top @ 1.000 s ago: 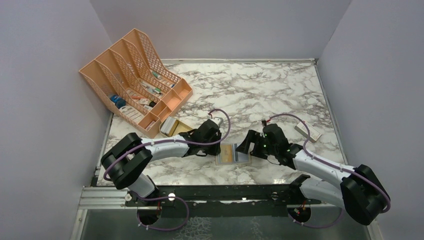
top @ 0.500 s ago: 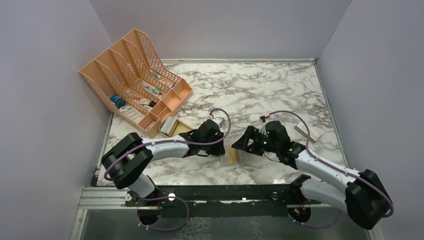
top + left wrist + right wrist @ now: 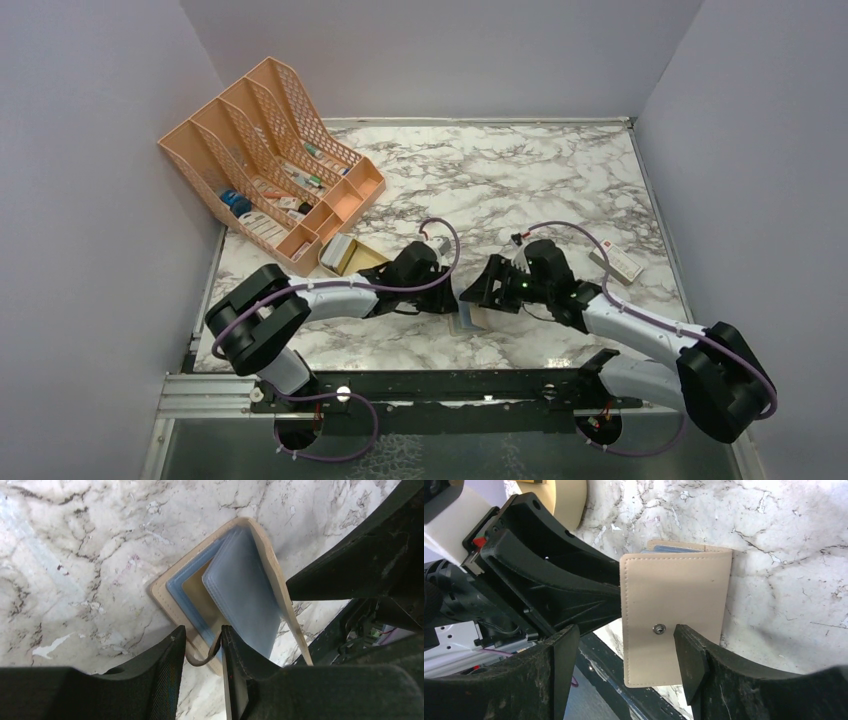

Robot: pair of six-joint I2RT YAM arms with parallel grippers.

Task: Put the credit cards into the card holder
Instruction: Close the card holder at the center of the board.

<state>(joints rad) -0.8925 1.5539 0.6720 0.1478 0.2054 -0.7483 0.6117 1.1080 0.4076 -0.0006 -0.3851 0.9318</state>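
The tan card holder (image 3: 466,316) lies between both grippers near the table's front edge, half folded. In the left wrist view, the card holder (image 3: 161,596) shows blue-grey inner pockets, with the pale grey-blue credit cards (image 3: 242,592) stacked inside under the raised cover. My left gripper (image 3: 443,292) is at its left edge, and its narrow jaws (image 3: 202,632) squeeze the curled tan snap strap (image 3: 207,656). My right gripper (image 3: 478,298) is open (image 3: 625,632). The raised cover with its metal snap (image 3: 674,605) stands between the jaws, against the right fingertip (image 3: 684,645). Card edges (image 3: 671,550) peek out behind it.
An orange mesh file rack (image 3: 270,150) stands at the back left, with a beige dish (image 3: 345,253) beside it that also shows in the right wrist view (image 3: 559,497). A white box with a red mark (image 3: 617,262) lies at the right. The black front rail (image 3: 430,385) runs just below the card holder.
The card holder lay open flat one second ago. My right gripper has moved left and tipped its right half up and over the cards. The left gripper has stayed at the left edge.
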